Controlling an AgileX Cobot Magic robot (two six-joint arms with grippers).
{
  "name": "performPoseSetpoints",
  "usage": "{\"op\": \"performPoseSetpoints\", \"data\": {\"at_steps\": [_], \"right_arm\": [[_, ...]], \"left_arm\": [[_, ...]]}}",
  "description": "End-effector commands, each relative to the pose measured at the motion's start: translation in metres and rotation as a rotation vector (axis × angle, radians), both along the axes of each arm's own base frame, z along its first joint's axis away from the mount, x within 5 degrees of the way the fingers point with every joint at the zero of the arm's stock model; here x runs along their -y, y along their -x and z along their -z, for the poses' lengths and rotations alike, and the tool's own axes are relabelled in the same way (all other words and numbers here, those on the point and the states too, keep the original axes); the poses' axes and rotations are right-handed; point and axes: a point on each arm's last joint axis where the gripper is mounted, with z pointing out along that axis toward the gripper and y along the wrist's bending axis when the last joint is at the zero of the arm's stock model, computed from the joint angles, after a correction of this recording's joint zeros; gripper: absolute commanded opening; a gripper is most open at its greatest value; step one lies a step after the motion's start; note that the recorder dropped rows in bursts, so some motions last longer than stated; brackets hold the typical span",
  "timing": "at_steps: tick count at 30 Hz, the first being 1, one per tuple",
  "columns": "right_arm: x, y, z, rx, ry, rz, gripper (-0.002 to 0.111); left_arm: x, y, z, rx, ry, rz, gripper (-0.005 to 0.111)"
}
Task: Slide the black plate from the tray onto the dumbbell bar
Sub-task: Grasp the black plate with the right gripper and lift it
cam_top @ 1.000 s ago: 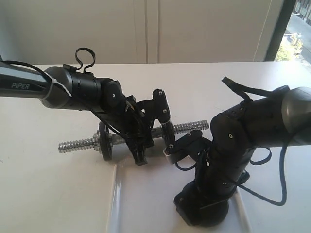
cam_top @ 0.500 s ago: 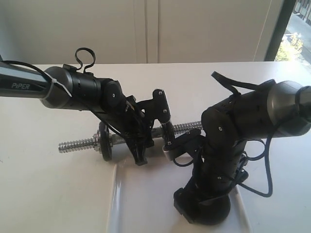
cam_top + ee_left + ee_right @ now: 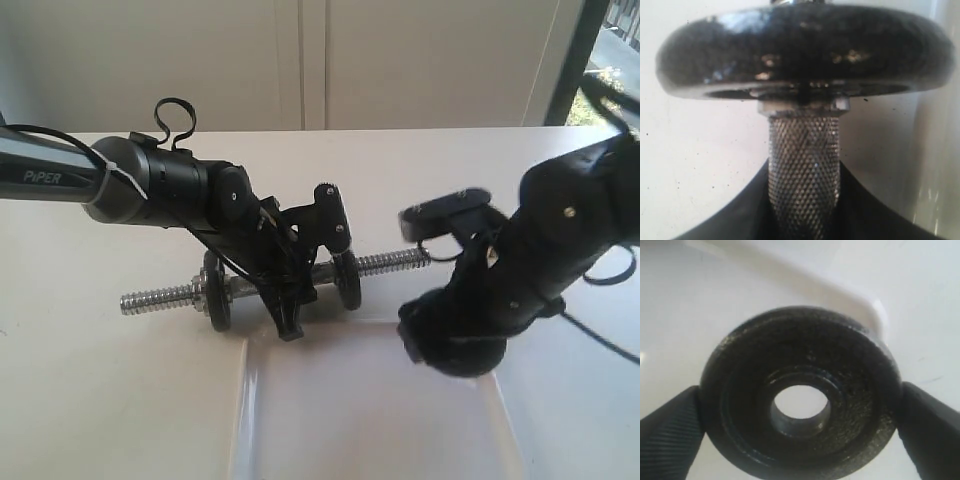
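You had the black plate (image 3: 850,390) pinched by its rim in the right gripper (image 3: 800,426), raised over the tray (image 3: 300,420) just short of the dumbbell bar (image 3: 385,263) (its middle clamped by the left gripper (image 3: 290,295)), so next its hole likely needed lining up with the threaded end.

My left arm (image 3: 150,180) reaches in from the left, wrist angled down, the left gripper (image 3: 293,288) clamped around the dumbbell bar (image 3: 385,262). My right arm (image 3: 570,225) comes in from the right, wrist folded down — the right gripper (image 3: 452,342) pinches the black plate (image 3: 850,390) between both fingers (image 3: 670,432).
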Motion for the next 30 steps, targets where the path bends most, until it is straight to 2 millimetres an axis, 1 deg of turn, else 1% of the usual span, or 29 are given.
{"op": "performPoseSetpoints", "data": {"at_steps": [1, 6, 10, 13, 20, 21, 25, 27, 30], "right_arm": [[0.026, -0.017, -0.027, 0.176, -0.111, 0.132, 0.0], [0.047, -0.03, -0.029, 0.198, -0.24, 0.214, 0.0], [0.063, -0.041, -0.031, 0.201, -0.37, 0.204, 0.0], [0.072, -0.05, -0.028, 0.161, -0.517, 0.185, 0.0], [0.1, -0.078, -0.008, 0.053, -0.691, 0.175, 0.0], [0.104, -0.083, -0.004, 0.033, -0.736, 0.155, 0.0], [0.113, -0.095, 0.001, -0.031, -1.002, 0.039, 0.0], [0.122, -0.105, 0.015, -0.011, -1.042, 0.062, 0.0], [0.126, -0.108, 0.034, -0.042, -1.029, 0.061, 0.0]], "left_arm": [[-0.001, -0.003, -0.056, 0.136, 0.122, -0.035, 0.0], [-0.001, -0.003, -0.055, 0.129, 0.118, -0.032, 0.0], [-0.001, -0.003, -0.055, 0.128, 0.117, -0.032, 0.0], [-0.001, -0.003, -0.055, 0.128, 0.117, -0.032, 0.0], [-0.001, -0.003, -0.055, 0.129, 0.118, -0.032, 0.0], [-0.001, -0.003, -0.055, 0.129, 0.118, -0.032, 0.0], [-0.001, -0.003, -0.055, 0.129, 0.118, -0.032, 0.0], [-0.001, -0.003, -0.055, 0.131, 0.119, -0.033, 0.0], [-0.001, -0.003, -0.055, 0.131, 0.119, -0.033, 0.0]]}}
